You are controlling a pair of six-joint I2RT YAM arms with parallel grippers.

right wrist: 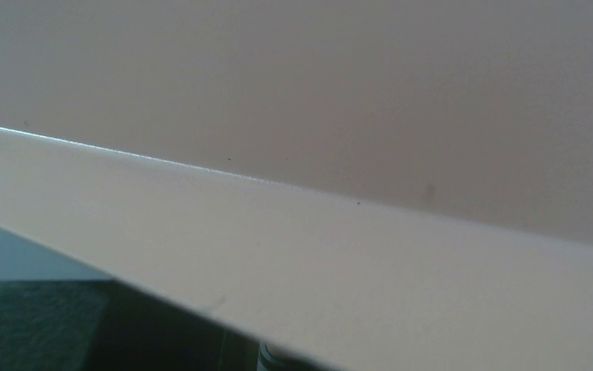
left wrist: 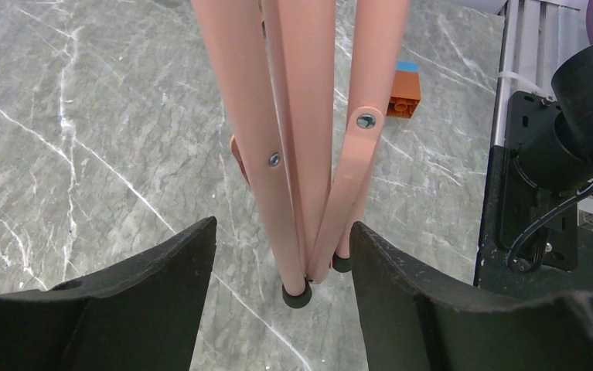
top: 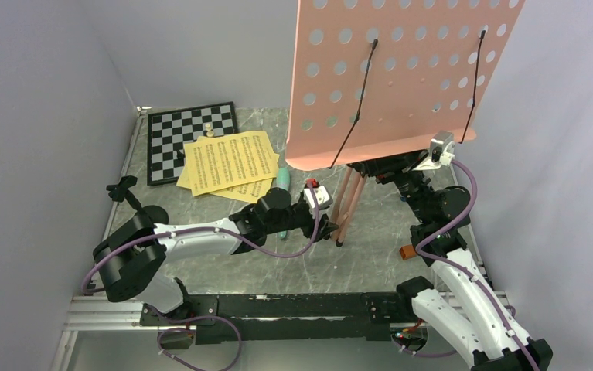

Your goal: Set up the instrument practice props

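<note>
Bracketing the folded legs point(left wrist: 301, 154) of the pink perforated music stand point(top: 401, 69) with our open left tool point(left wrist: 281, 243), presumably to spread them, we grip the stand's desk with our right tool point(top: 397, 165).

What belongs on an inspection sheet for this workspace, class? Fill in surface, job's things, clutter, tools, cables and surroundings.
Surface: grey marble tabletop.
Job's things: pink perforated music stand, legs folded together; yellow printed sheet-music pages lying flat; mint-green tube; small black stand.
Clutter: black-and-white chessboard, partly under the pages; orange toy block.
Tools: left tool open either side of the legs; right tool gripping the stand's desk.
Cables: purple cables along both arms.
Surroundings: plain grey walls.
</note>
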